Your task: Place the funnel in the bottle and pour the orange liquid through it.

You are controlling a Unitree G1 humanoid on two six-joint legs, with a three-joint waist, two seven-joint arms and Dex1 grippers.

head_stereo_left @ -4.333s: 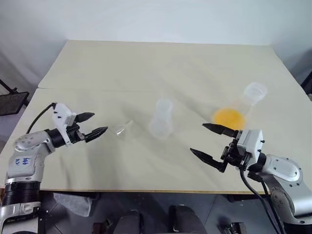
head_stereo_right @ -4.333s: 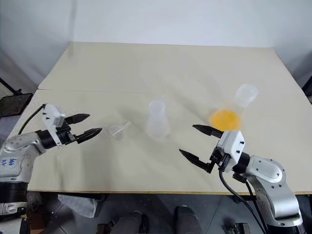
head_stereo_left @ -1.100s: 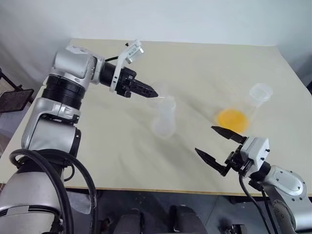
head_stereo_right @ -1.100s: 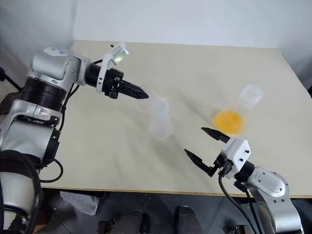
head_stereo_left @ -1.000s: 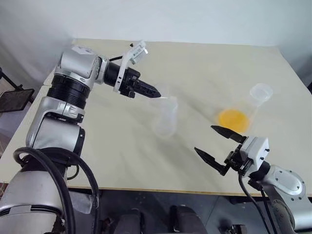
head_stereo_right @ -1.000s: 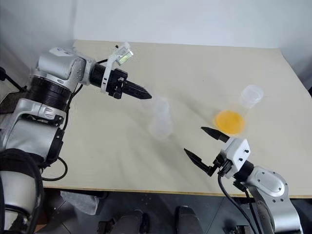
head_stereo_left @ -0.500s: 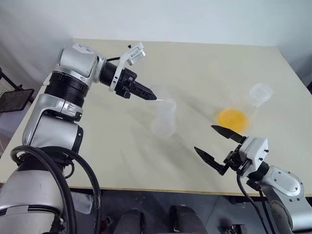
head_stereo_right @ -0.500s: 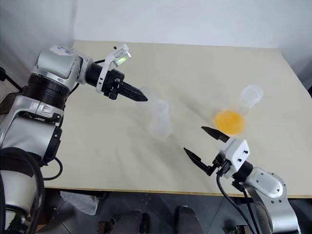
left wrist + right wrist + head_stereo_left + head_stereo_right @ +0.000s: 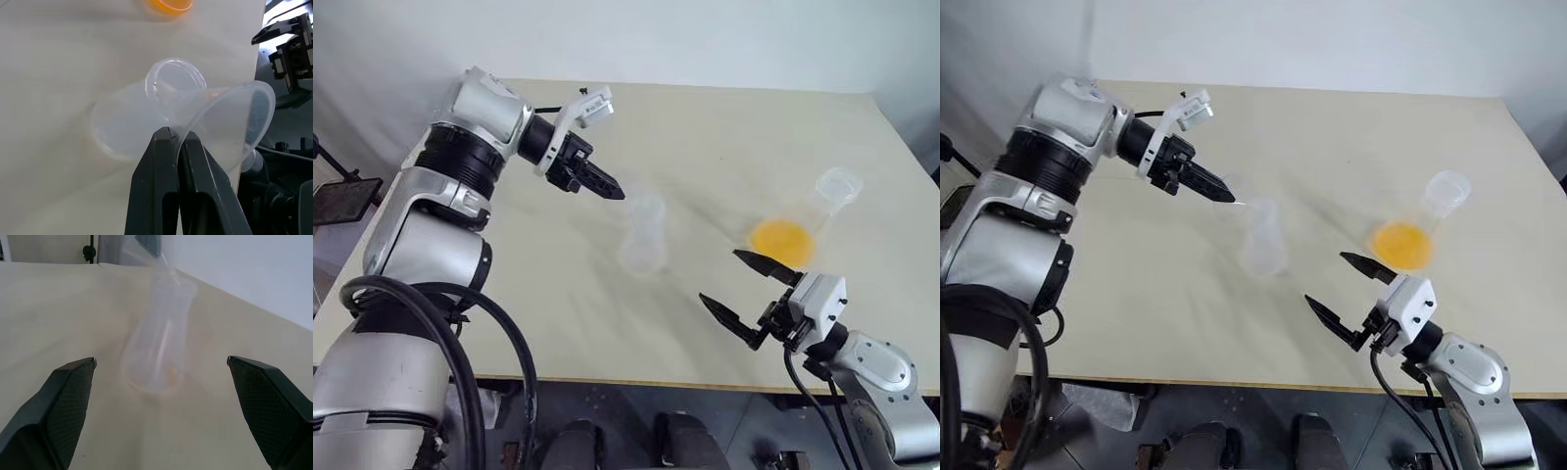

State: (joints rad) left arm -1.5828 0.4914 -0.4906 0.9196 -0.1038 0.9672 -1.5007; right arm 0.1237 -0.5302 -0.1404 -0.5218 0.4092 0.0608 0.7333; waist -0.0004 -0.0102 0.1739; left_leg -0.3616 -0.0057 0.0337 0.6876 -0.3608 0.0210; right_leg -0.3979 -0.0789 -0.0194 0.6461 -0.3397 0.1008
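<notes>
Lifted off the table since earlier, the small clear plastic funnel (image 9: 230,122), pinched in the closed left gripper (image 9: 612,190), hovers at the mouth of the frosted whitish conical bottle (image 9: 643,235), unseated; pouring remains, right gripper (image 9: 741,292) wide, empty.

The funnel (image 9: 230,120), earlier lying on the table left of the bottle (image 9: 643,235), now hangs pinched in the left gripper (image 9: 615,193) just above the bottle's mouth.

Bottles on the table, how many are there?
2. The frosted bottle stands mid-table, just past the funnel pinched in the left gripper. The clear flask with orange liquid stands farther right.
</notes>
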